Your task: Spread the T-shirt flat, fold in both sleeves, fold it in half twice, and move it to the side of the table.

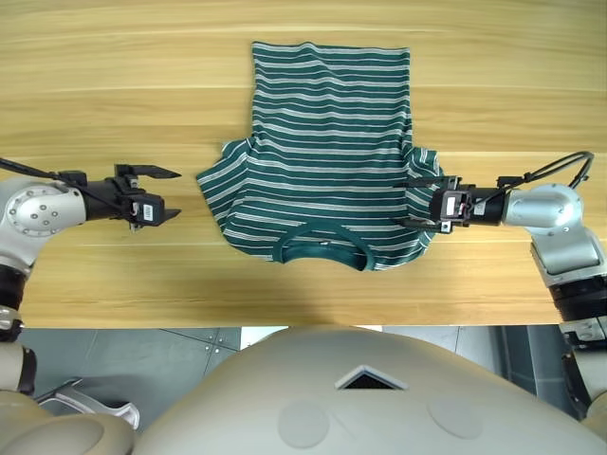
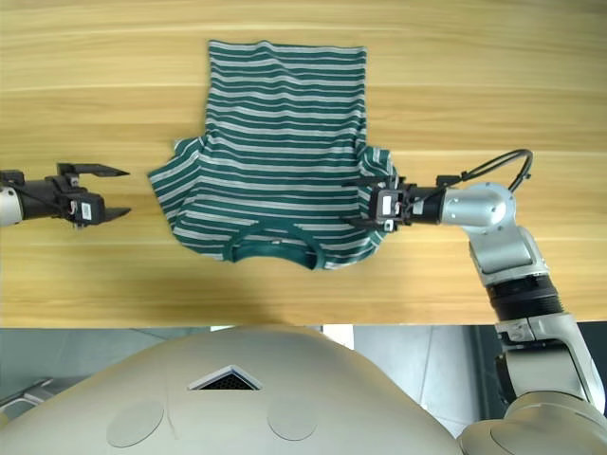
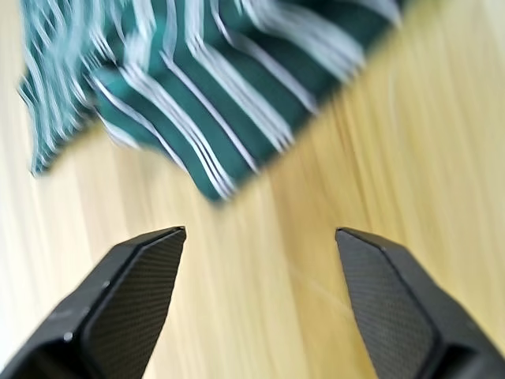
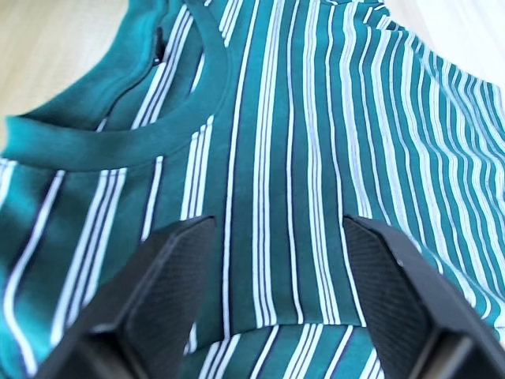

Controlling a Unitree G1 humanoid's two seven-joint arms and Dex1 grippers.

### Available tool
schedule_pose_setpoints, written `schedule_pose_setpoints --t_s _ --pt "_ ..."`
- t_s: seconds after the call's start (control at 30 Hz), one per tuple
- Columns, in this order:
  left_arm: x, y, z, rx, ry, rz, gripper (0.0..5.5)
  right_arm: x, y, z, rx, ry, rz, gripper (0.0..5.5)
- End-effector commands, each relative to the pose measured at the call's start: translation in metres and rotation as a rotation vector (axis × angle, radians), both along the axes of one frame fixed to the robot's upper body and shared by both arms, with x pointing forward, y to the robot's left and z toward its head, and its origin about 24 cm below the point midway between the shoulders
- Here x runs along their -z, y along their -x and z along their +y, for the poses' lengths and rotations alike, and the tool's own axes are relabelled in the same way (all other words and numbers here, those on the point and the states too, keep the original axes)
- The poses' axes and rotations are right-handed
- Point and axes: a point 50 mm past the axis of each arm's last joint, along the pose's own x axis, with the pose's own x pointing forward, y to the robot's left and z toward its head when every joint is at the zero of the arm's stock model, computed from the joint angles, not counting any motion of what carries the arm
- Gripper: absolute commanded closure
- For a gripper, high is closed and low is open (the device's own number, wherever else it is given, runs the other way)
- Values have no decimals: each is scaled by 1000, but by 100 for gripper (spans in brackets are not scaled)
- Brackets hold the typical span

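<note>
We see the green striped T-shirt (image 1: 327,142) lying mostly flat in the middle of the wooden table (image 1: 95,76), collar near us and hem far. Our right gripper (image 1: 406,203) sits over the shirt's right shoulder, fingers spread, pinching nothing as far as we can tell. Our left gripper (image 1: 175,194) is spread too, over bare wood just left of the left sleeve (image 1: 216,175). We judge the spreading about done; the sleeve folds, both halvings and the move aside remain.
</note>
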Motion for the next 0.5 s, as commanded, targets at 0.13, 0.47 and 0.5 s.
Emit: schedule_pose_setpoints --t_s 0.13,0.47,0.5 --pt "22 -4 -3 18 -50 -28 201 0 -3 1 0 11 -19 253" --pt "36 -21 -39 86 77 -76 201 3 -1 4 -5 3 -8 253" --pt "37 -21 -40 86 77 -74 201 3 -1 5 -8 2 -7 253"
